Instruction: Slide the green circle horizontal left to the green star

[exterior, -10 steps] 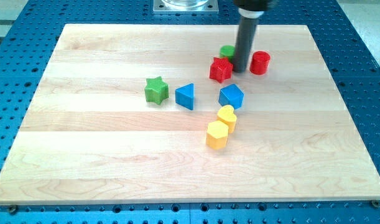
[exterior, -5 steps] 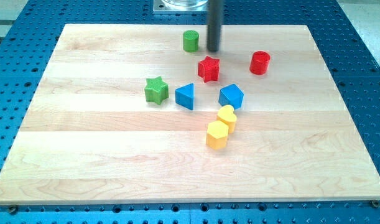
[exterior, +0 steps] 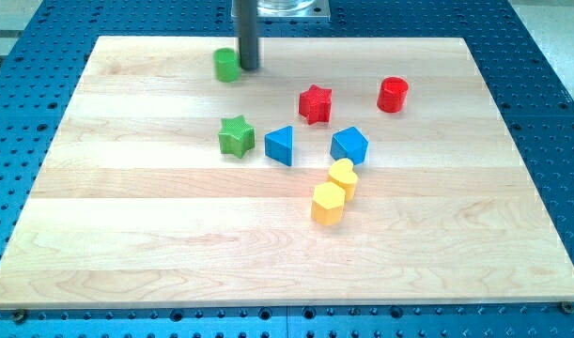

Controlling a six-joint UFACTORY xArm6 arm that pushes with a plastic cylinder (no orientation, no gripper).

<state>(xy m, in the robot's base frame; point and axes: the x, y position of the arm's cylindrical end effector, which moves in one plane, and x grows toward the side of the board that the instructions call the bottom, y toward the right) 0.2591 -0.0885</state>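
The green circle (exterior: 226, 65) is a small green cylinder near the view's top, left of centre. My tip (exterior: 248, 67) touches its right side, the dark rod rising straight up from there. The green star (exterior: 236, 136) lies lower on the board, well below the green circle and slightly to its right.
A red star (exterior: 315, 103) and a red cylinder (exterior: 393, 95) sit to the right. A blue triangle (exterior: 280, 145) lies just right of the green star, then a blue block (exterior: 349, 145). A yellow heart (exterior: 342, 176) and yellow hexagon (exterior: 328, 203) touch below.
My tip has swept left along the top of the board, pushing the green circle from beside the red star to the upper left. The red star shifted slightly left.
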